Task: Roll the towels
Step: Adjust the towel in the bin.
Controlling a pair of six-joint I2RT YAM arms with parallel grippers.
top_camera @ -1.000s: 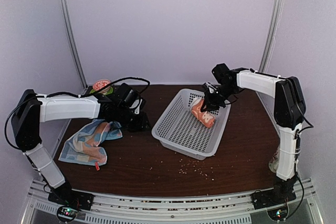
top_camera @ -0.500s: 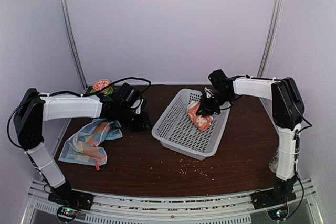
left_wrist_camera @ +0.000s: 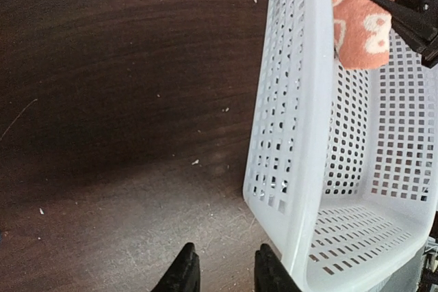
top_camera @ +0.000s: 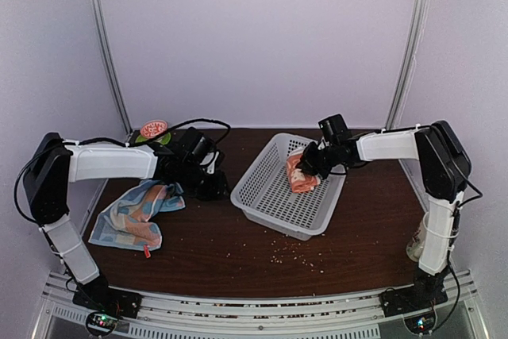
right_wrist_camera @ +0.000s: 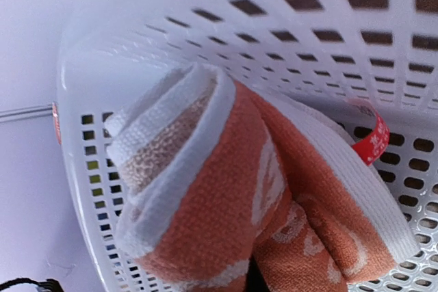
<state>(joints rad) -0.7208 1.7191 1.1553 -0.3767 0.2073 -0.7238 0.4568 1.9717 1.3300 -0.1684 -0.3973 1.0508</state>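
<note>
**Pinching orange towel over the basket, blue towel loose at 9 o'clock**

Right end effector (top_camera: 308, 166) pinches the orange towel (top_camera: 298, 177) at the 1 o'clock side of the white basket (top_camera: 270, 200). Towel is bunched into a loose roll with white printed figures and hangs inside the basket, near the far wall. Right wrist view: the orange towel (right_wrist_camera: 233, 203) fills the frame, white hem folded around it, a red tag (right_wrist_camera: 373, 143) at its 3 o'clock edge and basket mesh (right_wrist_camera: 328, 25) behind; own fingers hidden by cloth. Left wrist view shows a black finger of the right end effector against the towel (left_wrist_camera: 359, 18) at 1 o'clock.

Left end effector (top_camera: 214, 190) sits low over the counter (top_camera: 238, 252), just beside the basket's 9 o'clock wall. Its fingertips (left_wrist_camera: 185, 275) stand a little apart with nothing between them, above bare dark wood.

Light-blue towel (top_camera: 131, 213) lies crumpled and unrolled on the counter at 8 o'clock, under the left arm, well apart from the basket. Crumbs (top_camera: 290, 253) are scattered at 6 o'clock of the basket.
</note>
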